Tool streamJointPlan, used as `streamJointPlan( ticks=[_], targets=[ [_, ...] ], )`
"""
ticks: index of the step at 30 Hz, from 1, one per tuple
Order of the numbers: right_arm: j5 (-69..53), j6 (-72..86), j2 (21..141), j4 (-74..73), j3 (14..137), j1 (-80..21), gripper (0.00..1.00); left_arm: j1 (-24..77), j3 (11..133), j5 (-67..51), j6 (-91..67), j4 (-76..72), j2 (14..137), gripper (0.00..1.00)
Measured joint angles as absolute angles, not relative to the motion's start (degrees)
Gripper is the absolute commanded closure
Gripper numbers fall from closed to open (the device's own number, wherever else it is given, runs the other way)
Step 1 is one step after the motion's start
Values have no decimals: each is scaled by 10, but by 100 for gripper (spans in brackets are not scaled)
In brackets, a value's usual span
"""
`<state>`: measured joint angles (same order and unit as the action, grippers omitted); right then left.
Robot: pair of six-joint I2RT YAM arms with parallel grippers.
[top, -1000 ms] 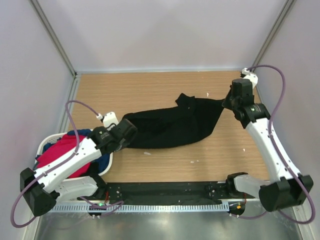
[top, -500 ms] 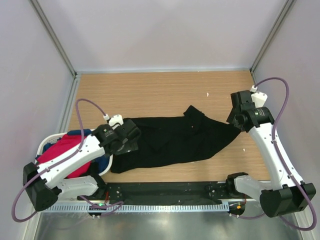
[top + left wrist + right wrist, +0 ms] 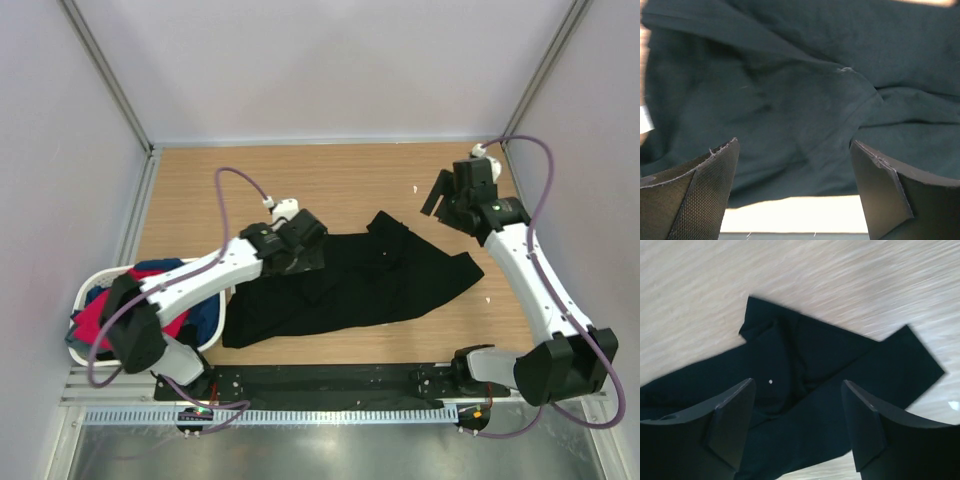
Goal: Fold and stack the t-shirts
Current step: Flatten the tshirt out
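T-shirts: none folded or stacked yet. Red and blue cloth shirts (image 3: 92,318) sit bunched in the white oval plastic basket (image 3: 84,292), far left. Left gripper (image 3: 795,150) is wide and empty, just over the large black cloth t-shirt (image 3: 350,285), which lies rumpled mid-table. Right gripper (image 3: 796,382) is wide and empty, raised clear of the shirt's right end.

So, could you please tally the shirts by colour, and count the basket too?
Black shirt: 1
Red shirt: 1
Blue shirt: 1
Basket: 1
Total: 4 in view; the basket may hide more.
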<state>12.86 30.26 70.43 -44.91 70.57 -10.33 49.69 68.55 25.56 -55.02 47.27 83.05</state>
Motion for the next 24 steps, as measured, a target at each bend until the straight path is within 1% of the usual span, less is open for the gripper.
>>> streamJointPlan(
  ticks=[4, 11, 13, 14, 15, 17, 18, 19, 20, 22, 24],
  targets=[
    [76, 310, 757, -382, 644, -126, 27, 510, 718, 237, -544, 427, 951, 10],
    [77, 313, 778, -358, 593, -135, 27, 534, 814, 220, -536, 402, 1077, 11],
    [80, 314, 778, -349, 588, -134, 27, 545, 846, 222, -535, 401, 1109, 14],
    [82, 313, 778, -344, 585, -134, 27, 550, 862, 223, -535, 404, 1127, 15],
    [83, 313, 778, -342, 582, -134, 27, 554, 877, 226, -535, 410, 1141, 19],
    [84, 313, 778, -341, 577, -134, 27, 560, 910, 234, -536, 420, 1173, 23],
    [85, 313, 777, -340, 575, -134, 27, 563, 925, 241, -535, 430, 1187, 28],
    [86, 312, 777, -340, 573, -134, 27, 564, 942, 249, -536, 438, 1202, 30],
    [87, 312, 777, -340, 571, -134, 27, 566, 952, 254, -535, 445, 1211, 32],
    [89, 310, 775, -339, 568, -133, 27, 567, 966, 266, -536, 460, 1227, 38],
    [91, 309, 772, -338, 567, -133, 27, 567, 966, 276, -538, 474, 1232, 41]
  ],
)
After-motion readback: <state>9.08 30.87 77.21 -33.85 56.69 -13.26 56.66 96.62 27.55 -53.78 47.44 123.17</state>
